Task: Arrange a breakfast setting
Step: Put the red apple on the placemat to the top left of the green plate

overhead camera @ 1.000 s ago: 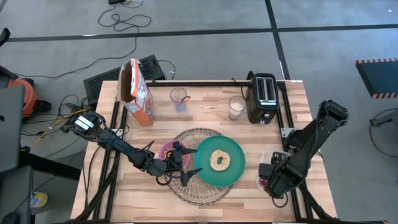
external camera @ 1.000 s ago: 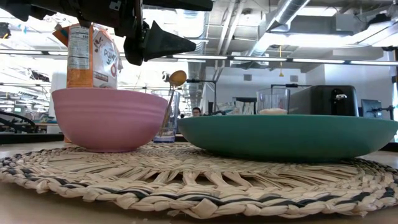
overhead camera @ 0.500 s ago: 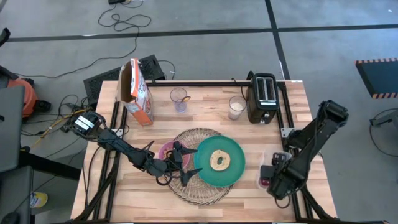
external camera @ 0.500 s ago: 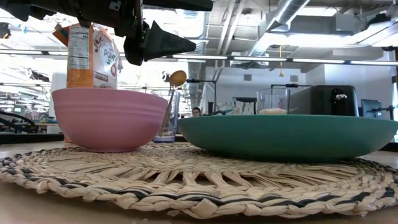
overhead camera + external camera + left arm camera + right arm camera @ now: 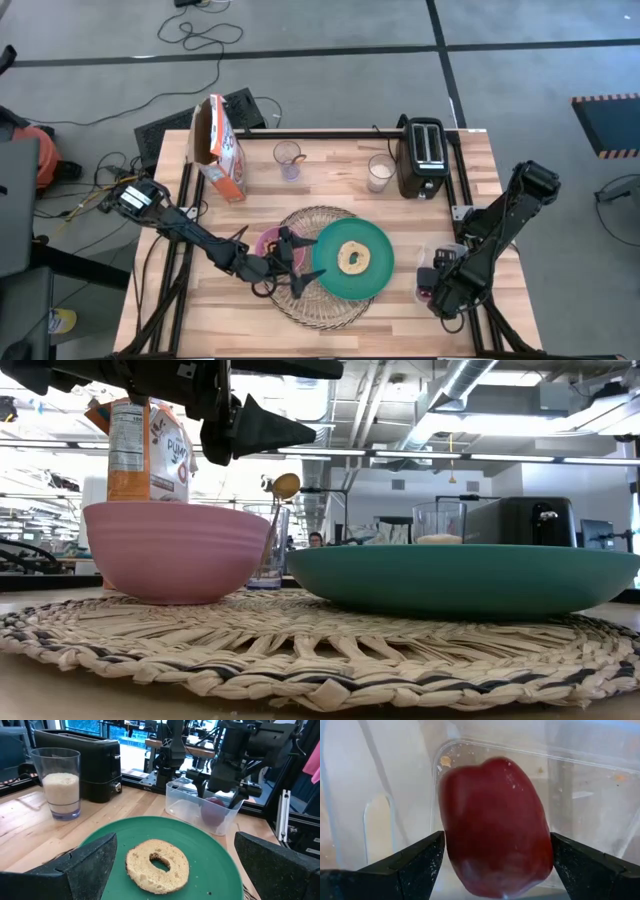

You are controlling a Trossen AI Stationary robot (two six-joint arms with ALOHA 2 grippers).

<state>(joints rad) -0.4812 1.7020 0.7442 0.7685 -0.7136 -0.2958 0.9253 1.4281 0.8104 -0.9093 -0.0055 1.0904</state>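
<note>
A round wicker mat [image 5: 320, 300] lies at the table's near middle. On it stand a small pink bowl [image 5: 268, 242] and a teal plate [image 5: 375, 270] with a bread ring [image 5: 157, 865]. My left gripper [image 5: 290, 262] hangs open above the mat, between bowl and plate, and touches nothing. A dark-red fruit [image 5: 495, 825] lies on the bottom of a clear tub [image 5: 185, 810] at the near right. My right gripper [image 5: 497, 837] reaches down into the tub, open, with one finger on each side of the fruit. A gold spoon [image 5: 285, 485] stands in a glass [image 5: 288, 160] at the back. My right gripper comes at the fruit from above, pointing down into the tub. Its fingers [image 5: 420, 865] stand close beside the fruit's two sides [image 5: 445, 825]. I cannot tell whether they touch it. The fruit rests on the tub's bottom.
A cereal box [image 5: 220, 150] stands at the far left. A glass of white filling [image 5: 380, 172] and a black toaster [image 5: 422, 155] stand at the far right. Bare wood shows between the mat and the far row.
</note>
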